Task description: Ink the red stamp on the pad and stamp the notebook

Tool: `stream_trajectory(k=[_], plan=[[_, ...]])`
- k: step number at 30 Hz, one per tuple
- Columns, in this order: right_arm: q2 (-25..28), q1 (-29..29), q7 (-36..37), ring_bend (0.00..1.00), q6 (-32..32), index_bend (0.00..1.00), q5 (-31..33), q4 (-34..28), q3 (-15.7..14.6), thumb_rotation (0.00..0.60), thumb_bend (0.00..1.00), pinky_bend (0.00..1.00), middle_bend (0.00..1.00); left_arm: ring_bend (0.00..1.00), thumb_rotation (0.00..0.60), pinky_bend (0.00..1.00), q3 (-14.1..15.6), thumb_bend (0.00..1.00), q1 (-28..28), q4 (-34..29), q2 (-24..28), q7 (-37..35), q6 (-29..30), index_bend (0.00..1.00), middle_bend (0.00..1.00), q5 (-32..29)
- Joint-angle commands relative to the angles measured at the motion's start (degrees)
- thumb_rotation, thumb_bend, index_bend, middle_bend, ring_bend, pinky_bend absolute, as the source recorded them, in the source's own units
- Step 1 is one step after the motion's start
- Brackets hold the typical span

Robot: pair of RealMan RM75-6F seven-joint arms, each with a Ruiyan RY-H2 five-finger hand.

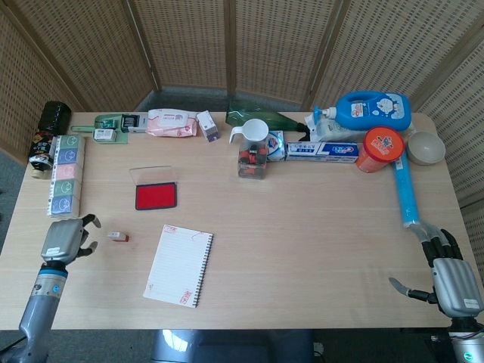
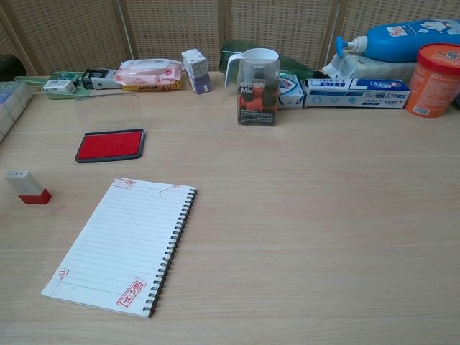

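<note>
left hand (image 1: 66, 239) – fingers spread, empty, just beside stamp (image 1: 116, 236) for the pick-up | pad (image 1: 156, 196) beyond, notebook (image 1: 179, 265) past it | right hand (image 1: 451, 283) – spread, idle

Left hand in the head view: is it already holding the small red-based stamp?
No. The left hand is beside the small red-based stamp, which lies on the wooden table with a gap between them.

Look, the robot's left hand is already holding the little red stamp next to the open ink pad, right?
Not quite. The left hand holds nothing; its fingers are apart, just left of the red stamp, which sits alone on the table. The head view shows the gap. The ink pad is open, as you said.
</note>
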Motion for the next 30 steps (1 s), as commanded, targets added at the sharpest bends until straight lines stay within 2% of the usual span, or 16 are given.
stream_trajectory(k=[1,30], plan=[[0.14,-0.02,0.17,0.00,0.07,0.00,0.00,-0.12,0.04,0.430,0.00,0.00,0.00,1.00,0.600,1.00,-0.02,0.26,-0.80,0.52,-0.99,0.68,-1.18,0.44,1.00,-0.82],[2.14,-0.54,3.73,0.00,0.40,0.00,-0.01,0.29,-0.04,0.433,0.00,0.00,0.00,1.00,0.600,1.00,-0.45,0.28,-3.64,2.99,-6.44,3.78,-2.57,0.44,1.00,-5.34]])
